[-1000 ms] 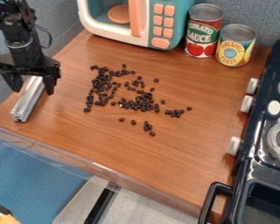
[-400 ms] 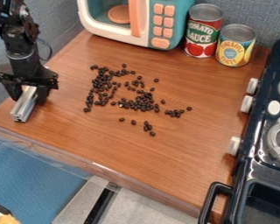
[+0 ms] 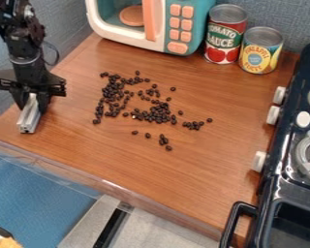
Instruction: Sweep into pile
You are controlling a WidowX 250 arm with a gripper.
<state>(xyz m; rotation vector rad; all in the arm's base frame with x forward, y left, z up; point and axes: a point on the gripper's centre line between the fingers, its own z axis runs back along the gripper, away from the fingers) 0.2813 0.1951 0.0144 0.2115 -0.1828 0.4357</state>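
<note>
At the left side of the counter, my gripper [image 3: 32,102] hangs low and is shut on a silver metal bar [image 3: 29,119]. The bar's near end points toward the counter's front left edge, and its far part is hidden between the fingers. Dark beans [image 3: 156,113] lie scattered over the middle of the wooden counter, right of the gripper and apart from it. They form a loose patch, with a few strays toward the front and right.
A toy microwave [image 3: 177,29] stands at the back, beside a tomato sauce can [image 3: 224,35] and a pineapple can [image 3: 260,50]. A dark toy stove [image 3: 284,169] with white knobs lines the right side. The counter's front edge [image 3: 118,190] runs slantwise below the beans.
The gripper has come down and its fingers have closed around the bar, which has turned slightly and shifted a little right. The beans have stayed put.
</note>
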